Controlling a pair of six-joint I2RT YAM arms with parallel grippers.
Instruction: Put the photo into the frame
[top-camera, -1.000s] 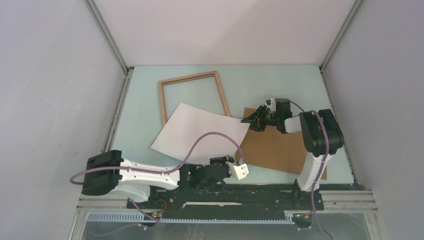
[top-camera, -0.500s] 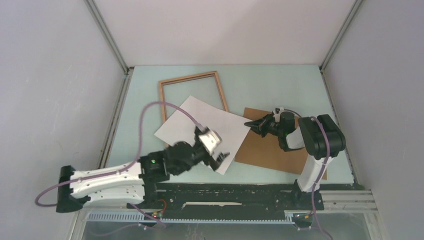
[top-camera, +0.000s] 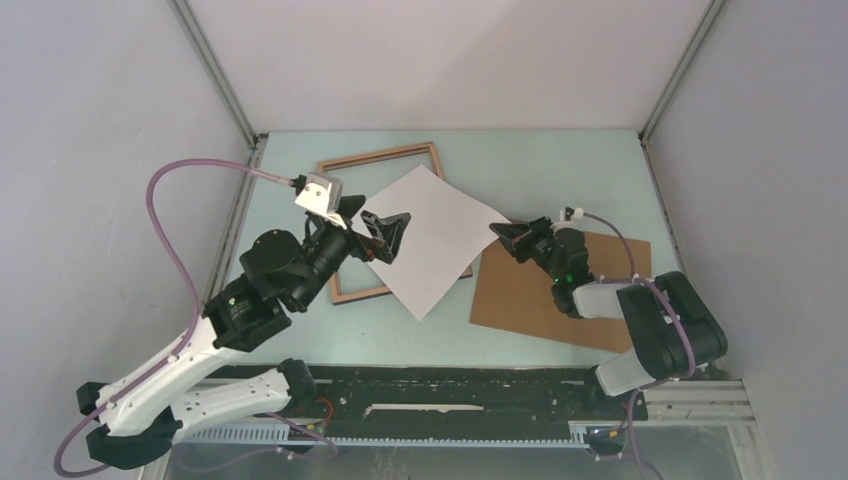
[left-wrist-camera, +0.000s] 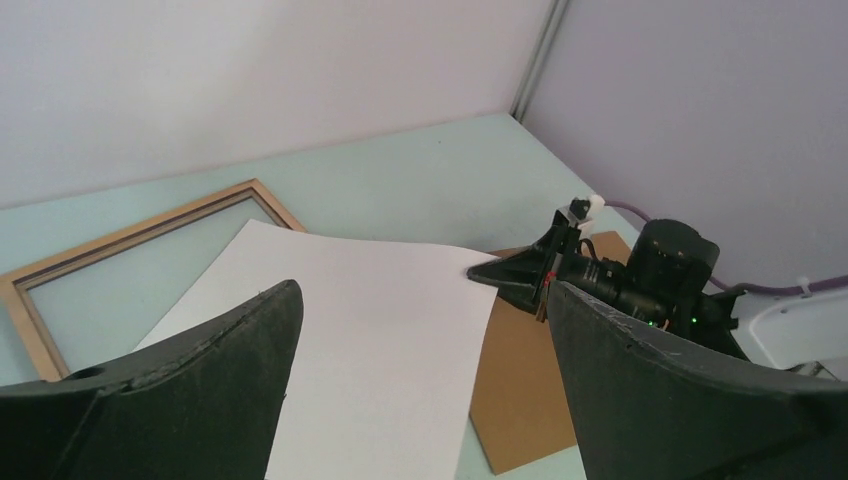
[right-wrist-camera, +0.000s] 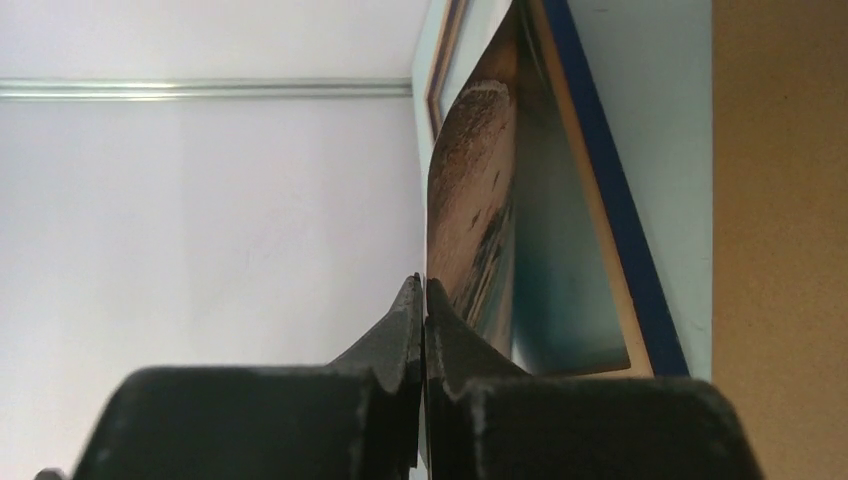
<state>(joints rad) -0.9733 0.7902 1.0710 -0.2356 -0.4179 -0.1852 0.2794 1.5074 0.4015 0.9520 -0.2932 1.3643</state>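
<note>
The photo (top-camera: 430, 240) shows its plain white back upward and lies slanted over the right half of the frame (top-camera: 380, 157), a thin brown wooden rectangle at the back of the table. My right gripper (top-camera: 497, 232) is shut on the photo's right corner. In the right wrist view the jaws (right-wrist-camera: 422, 285) pinch the sheet's edge, the printed beach face (right-wrist-camera: 470, 200) curves beneath, and the frame's navy side (right-wrist-camera: 620, 230) runs beside it. My left gripper (top-camera: 385, 235) hovers open over the photo's left edge; in the left wrist view the white sheet (left-wrist-camera: 360, 330) fills the gap between its fingers (left-wrist-camera: 422, 290).
A brown fibreboard panel (top-camera: 540, 300) lies flat at the right, under my right arm, also seen as the brown board (left-wrist-camera: 520, 390) in the left wrist view. Grey walls with metal posts enclose the pale green table (top-camera: 560, 170).
My left arm swung from the near edge up to the frame and opened. My right gripper shut on the photo's corner and drew the sheet round, further over the frame.
</note>
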